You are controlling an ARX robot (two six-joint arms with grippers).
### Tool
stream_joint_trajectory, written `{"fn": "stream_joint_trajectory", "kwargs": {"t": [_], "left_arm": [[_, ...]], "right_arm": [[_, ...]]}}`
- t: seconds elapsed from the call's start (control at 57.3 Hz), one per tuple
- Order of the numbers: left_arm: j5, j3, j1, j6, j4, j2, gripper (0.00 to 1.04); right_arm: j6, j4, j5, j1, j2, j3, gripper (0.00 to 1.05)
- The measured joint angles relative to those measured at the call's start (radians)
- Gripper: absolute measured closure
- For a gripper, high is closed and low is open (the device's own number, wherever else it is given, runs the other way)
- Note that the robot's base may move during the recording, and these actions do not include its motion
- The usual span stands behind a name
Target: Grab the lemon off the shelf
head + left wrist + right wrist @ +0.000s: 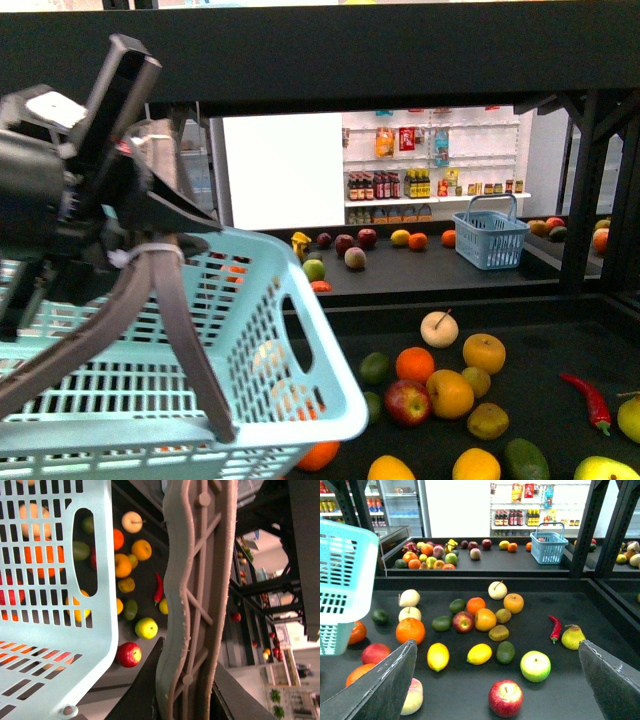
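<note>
Dark shelf [535, 605] trays of loose fruit fill my screens. My right gripper [496, 645] hangs wide open and empty, lined up on the lemon [479, 653], which lies just ahead between its fingers, beside a dark green fruit [505, 651]. My left gripper [185, 690] is clamped on the basket [250, 330] handle [195, 580], I take it to hold the basket close for the drop-off.

the bright yellow oval lemon [479, 654] lies sideways on the shelf's [470, 695] dark tray.
</note>
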Motion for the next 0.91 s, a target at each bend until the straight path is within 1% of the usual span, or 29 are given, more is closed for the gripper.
{"fn": "stream_joint_trajectory", "kwargs": {"t": [0.297, 0.489, 0.681, 0.734, 0.768, 0.821, 0.873, 0.908], "left_arm": [[-0.036, 0.115, -0.135, 0.002, 0.052, 0.178, 0.91], [-0.032, 0.147, -0.179, 0.002, 0.082, 0.215, 0.91], [-0.042, 0.152, -0.191, 0.002, 0.086, 0.239, 0.91], [-0.047, 0.152, -0.191, 0.003, 0.086, 0.239, 0.91], [-0.049, 0.152, -0.190, 0.006, 0.086, 0.239, 0.91], [-0.052, 0.152, -0.189, 0.006, 0.086, 0.239, 0.91], [-0.052, 0.152, -0.189, 0.009, 0.086, 0.239, 0.91], [-0.052, 0.152, -0.189, 0.012, 0.086, 0.240, 0.91]], "right_arm": [[0.000, 0.000, 0.000, 0.000, 0.000, 0.000, 0.07], [0.000, 0.000, 0.000, 0.000, 0.000, 0.000, 0.07], [0.000, -0.001, 0.001, 0.000, 0.001, 0.000, 0.07], [0.048, -0.069, 0.082, 0.011, 0.039, 0.021, 0.07], [0.085, -0.098, 0.102, 0.004, 0.087, 0.039, 0.07], [0.126, -0.081, 0.076, -0.031, 0.190, 0.058, 0.07], [0.157, -0.019, 0.015, -0.081, 0.311, 0.081, 0.07], [0.165, 0.049, -0.029, -0.124, 0.420, 0.111, 0.07]]}}
